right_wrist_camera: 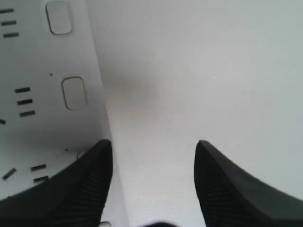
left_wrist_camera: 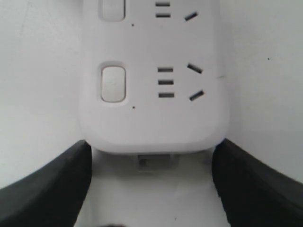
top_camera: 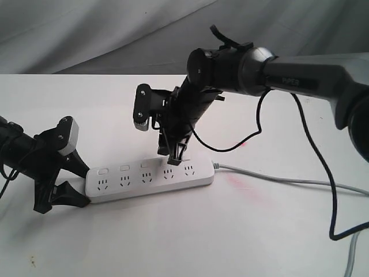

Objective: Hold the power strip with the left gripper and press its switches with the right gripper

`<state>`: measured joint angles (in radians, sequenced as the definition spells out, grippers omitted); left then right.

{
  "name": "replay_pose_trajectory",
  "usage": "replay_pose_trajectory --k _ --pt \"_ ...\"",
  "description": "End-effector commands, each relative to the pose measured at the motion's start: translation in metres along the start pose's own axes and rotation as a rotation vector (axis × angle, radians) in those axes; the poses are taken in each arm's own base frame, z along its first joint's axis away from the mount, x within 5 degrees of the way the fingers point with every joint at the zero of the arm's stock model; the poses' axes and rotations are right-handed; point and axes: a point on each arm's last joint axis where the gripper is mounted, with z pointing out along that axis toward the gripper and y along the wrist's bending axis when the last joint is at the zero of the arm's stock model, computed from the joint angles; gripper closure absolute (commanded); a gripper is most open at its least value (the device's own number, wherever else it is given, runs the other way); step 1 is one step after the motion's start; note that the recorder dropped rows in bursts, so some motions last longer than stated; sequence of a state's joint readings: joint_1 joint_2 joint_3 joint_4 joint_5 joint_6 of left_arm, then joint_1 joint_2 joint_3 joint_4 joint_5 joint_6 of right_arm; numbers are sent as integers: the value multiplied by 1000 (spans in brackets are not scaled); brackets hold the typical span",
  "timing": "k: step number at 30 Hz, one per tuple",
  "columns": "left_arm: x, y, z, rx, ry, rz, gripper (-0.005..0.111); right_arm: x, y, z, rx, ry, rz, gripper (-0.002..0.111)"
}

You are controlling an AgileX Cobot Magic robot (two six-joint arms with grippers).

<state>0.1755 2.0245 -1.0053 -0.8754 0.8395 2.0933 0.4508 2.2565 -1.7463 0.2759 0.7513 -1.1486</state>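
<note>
The white power strip (top_camera: 150, 180) lies flat on the table, its grey cord (top_camera: 277, 178) leaving its right end. My left gripper (top_camera: 81, 183) straddles the strip's left end. In the left wrist view its two black fingers (left_wrist_camera: 71, 175) press against the rounded corners of the power strip (left_wrist_camera: 151, 118) on either side. My right gripper (top_camera: 176, 153) points down at the strip's far edge, by the fourth socket group. Its jaws stand open (right_wrist_camera: 154, 146): one finger (right_wrist_camera: 90, 179) covers the strip's edge beside a switch (right_wrist_camera: 74, 93), the other hangs over bare table. Three switches (top_camera: 124, 168) show left of it.
The right arm's black cable (top_camera: 331, 190) loops down onto the table at the right. The white table (top_camera: 190, 236) stretches toward the front, and a grey cloth backdrop (top_camera: 115, 29) hangs behind.
</note>
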Motion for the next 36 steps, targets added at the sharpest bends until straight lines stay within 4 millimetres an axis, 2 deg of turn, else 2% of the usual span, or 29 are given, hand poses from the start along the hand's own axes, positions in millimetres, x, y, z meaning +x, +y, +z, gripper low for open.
replay_pose_trajectory --k 1,5,8,13,20,26,36 --pt "-2 0 1 3 -10 -4 40 -10 -6 -32 73 -35 -26 59" --pt "-2 0 1 3 -10 -4 40 -2 -10 -43 58 0 -17 59" --pt "-2 0 1 3 -10 -4 40 3 -10 -43 38 13 -9 59" --pt "-2 0 1 3 -10 -4 40 17 -10 -36 12 40 17 59" --pt "-2 0 1 3 -10 -4 40 32 3 -15 20 44 51 59" --pt "-2 0 1 3 -10 -4 40 39 8 -7 29 47 61 59" --pt "-2 0 1 3 -10 -4 40 39 8 -6 38 45 61 59"
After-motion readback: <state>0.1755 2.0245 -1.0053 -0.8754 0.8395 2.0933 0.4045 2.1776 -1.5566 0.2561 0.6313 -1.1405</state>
